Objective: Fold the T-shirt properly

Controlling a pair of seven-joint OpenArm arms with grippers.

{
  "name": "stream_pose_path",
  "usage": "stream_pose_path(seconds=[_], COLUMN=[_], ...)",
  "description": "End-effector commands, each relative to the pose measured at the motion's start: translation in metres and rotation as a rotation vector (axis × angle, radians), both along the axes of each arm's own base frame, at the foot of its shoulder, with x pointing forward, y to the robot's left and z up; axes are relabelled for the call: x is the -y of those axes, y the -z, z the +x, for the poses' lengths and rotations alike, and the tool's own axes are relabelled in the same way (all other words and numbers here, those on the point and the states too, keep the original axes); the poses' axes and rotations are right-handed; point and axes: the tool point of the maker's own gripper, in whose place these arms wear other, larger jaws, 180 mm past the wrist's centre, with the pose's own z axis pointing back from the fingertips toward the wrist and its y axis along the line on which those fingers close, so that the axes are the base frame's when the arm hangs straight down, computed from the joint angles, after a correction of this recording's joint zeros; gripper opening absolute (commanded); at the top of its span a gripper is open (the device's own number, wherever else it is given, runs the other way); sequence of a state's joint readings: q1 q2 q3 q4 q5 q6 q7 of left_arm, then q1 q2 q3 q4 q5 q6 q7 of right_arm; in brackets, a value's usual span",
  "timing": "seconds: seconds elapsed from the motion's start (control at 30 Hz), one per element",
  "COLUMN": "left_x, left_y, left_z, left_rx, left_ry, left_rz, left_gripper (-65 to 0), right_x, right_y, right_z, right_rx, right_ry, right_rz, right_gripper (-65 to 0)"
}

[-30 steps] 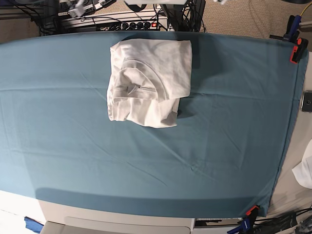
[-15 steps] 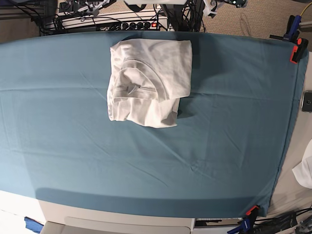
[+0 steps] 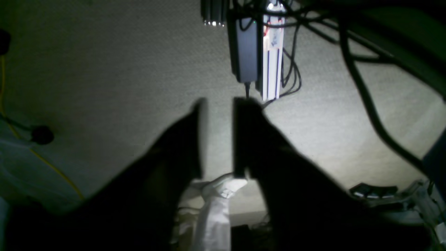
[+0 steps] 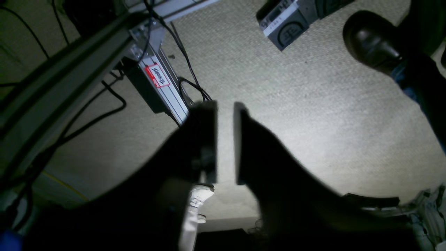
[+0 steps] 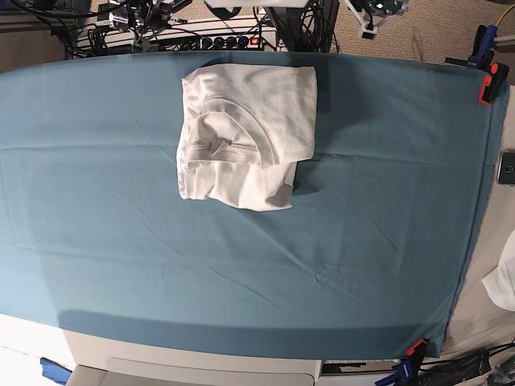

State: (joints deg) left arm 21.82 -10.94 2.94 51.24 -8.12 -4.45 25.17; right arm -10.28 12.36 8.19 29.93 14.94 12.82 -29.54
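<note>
The T-shirt (image 5: 245,133) lies folded into a rough white rectangle at the back middle of the teal table cloth (image 5: 362,233), neckline facing up. Neither gripper touches it. Both arms hang beyond the table's far edge, and only bits of them show in the base view, the right arm (image 5: 146,14) and the left arm (image 5: 372,11). In the left wrist view my left gripper (image 3: 217,104) points at carpet, jaws narrowly apart, nothing between them. My right gripper (image 4: 225,106) also faces the floor, its jaws almost together with only a thin slit, holding nothing.
Cables and a power strip (image 5: 217,40) lie on the floor behind the table. Orange clamps (image 5: 491,84) (image 5: 415,347) pin the cloth at the right edge. A phone (image 5: 507,167) and a white fabric scrap (image 5: 503,281) sit right of the cloth. A shoe (image 4: 373,42) stands on the carpet.
Both grippers' jaws have come closer together. The arm ends at the top edge of the base view have shifted a little. The T-shirt has not moved.
</note>
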Motion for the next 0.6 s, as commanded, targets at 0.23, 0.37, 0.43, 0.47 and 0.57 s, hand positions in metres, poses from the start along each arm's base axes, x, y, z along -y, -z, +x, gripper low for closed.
stream_pose_path(seconds=[0.23, 0.37, 0.43, 0.47, 0.57], left_x=[0.019, 0.035, 0.042, 0.044, 0.047], left_y=[-0.001, -0.001, -0.002, -0.002, -0.002], left_z=[0.036, 0.04, 0.04, 0.04, 0.041], left_rx=[0.063, 0.057, 0.058, 0.059, 0.061], left_ry=[-0.014, -0.022, -0.023, -0.018, -0.014], left_rz=[-0.029, -0.054, -0.064, -0.065, -0.067], left_gripper=[-56.7, -56.7, -56.7, -57.6, -62.5], right_x=[0.008, 0.007, 0.007, 0.007, 0.007], right_y=[-0.004, -0.005, -0.005, -0.005, -0.005], right_z=[0.035, 0.046, 0.047, 0.047, 0.047], right_rx=[0.06, 0.073, 0.075, 0.075, 0.075], right_ry=[0.0, 0.008, 0.008, 0.008, 0.008], right_rz=[-0.016, -0.01, -0.01, -0.009, -0.009], right_gripper=[-64.9, -65.0, -65.0, -65.0, -65.0])
